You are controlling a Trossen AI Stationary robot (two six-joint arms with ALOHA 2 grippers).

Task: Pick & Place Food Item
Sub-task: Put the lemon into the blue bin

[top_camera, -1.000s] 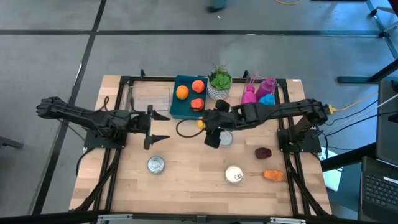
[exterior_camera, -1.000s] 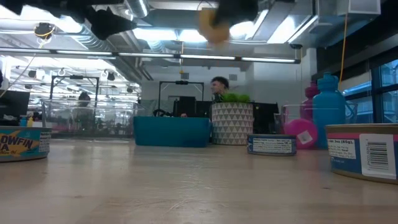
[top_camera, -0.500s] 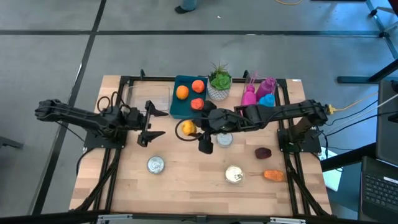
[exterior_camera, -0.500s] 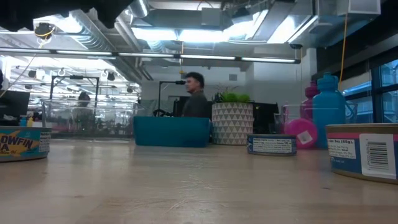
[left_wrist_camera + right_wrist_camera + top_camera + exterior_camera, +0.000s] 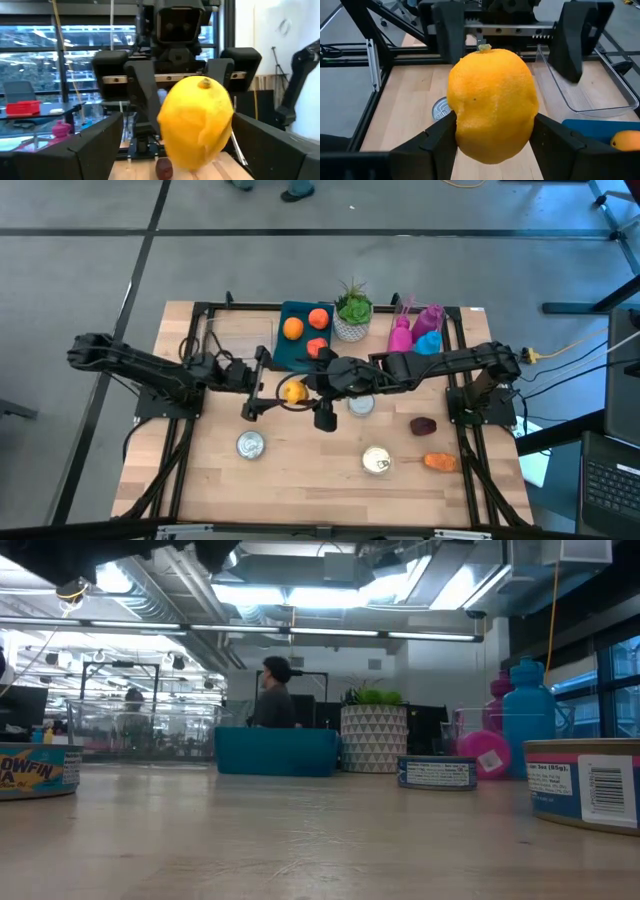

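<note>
A yellow lemon [image 5: 293, 391] hangs in the air above the middle of the table, with my right gripper [image 5: 305, 387] shut on it. In the right wrist view the lemon [image 5: 492, 102] fills the middle, its stem nub on top. My left gripper [image 5: 260, 386] faces it from the table's left, open. Its two fingers [image 5: 447, 30] stand wide apart, just short of the lemon, and touch nothing. The left wrist view shows the lemon [image 5: 196, 125] close ahead, with the right arm behind it. My right gripper pinches the lemon between its two fingers [image 5: 437, 137], one on each side of the fruit's lower half [image 5: 465, 135]. The fingers come from the table's right, slanting a little downward. The lemon is lifted clear of the table, stem nub up.
A teal tray [image 5: 284, 350] with orange and red fruit, a potted plant [image 5: 352, 310] and pink and blue bottles [image 5: 415, 330] stand at the back. Cans [image 5: 250, 444] [image 5: 376, 461] [image 5: 360, 404], a dark red fruit [image 5: 423, 425] and an orange item [image 5: 438, 462] lie nearer. A person [image 5: 270, 695] walks beyond the table.
My right gripper has carried the lemon toward the table's left, clear of the table, and tipped nearer to level. My left gripper has moved toward the table's right, up to the lemon, and tipped upward, staying open.
</note>
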